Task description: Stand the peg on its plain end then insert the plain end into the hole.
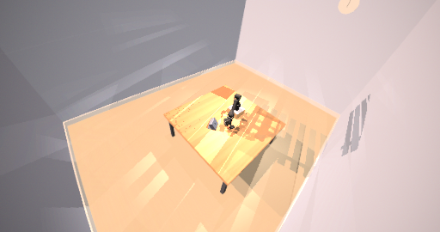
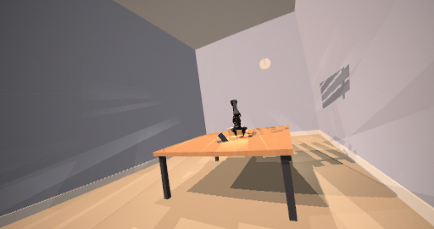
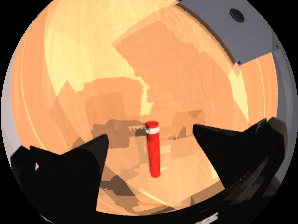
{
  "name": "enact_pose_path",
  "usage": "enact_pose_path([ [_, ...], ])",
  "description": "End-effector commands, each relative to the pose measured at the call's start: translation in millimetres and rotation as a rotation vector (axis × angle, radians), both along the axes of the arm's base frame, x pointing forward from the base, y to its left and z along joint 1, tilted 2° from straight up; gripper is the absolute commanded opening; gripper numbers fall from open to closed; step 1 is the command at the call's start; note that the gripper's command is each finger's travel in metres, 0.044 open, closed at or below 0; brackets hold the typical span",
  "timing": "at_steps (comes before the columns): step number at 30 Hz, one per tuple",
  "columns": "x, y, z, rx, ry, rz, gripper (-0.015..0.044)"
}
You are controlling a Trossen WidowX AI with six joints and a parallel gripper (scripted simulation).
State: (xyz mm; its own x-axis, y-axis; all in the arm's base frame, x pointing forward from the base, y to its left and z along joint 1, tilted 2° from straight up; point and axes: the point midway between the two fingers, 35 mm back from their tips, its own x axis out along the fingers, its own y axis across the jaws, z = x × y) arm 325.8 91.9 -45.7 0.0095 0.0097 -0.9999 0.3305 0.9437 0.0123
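The red peg [image 3: 154,155] has a white band near its far end. It appears to lie on the table [image 3: 75,60] [image 1: 198,135] [image 2: 271,143], its length running up and down the wrist view. My gripper [image 3: 151,134] is wide open above the peg, with one finger to each side and nothing between them. In the top and exterior views the gripper is low over the table, too small to show detail. The grey sloped panel [image 3: 250,42] [image 1: 213,124] [image 2: 222,136] has one dark hole [image 3: 237,15] in its face, at the upper right of the wrist view.
The arm [image 1: 235,106] [image 2: 236,112] stands on the table, its base behind the gripper. The panel stands to one side of the gripper, a short way from the peg. Shadows of the arm and gripper fall across the wood around the peg.
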Motion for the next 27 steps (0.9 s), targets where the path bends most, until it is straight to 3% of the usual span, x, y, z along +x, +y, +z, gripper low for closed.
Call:
enact_pose_path([
  [1,-3.6,-0.3,-9.4,0.000,0.010,0.000,0.0440],
  [3,-3.7,-0.4,-10.4,0.000,0.010,0.000,0.0440],
  [16,-3.7,-0.4,-10.4,0.000,0.010,0.000,0.0110],
  [27,-3.7,-0.4,-10.4,0.000,0.010,0.000,0.0110],
])
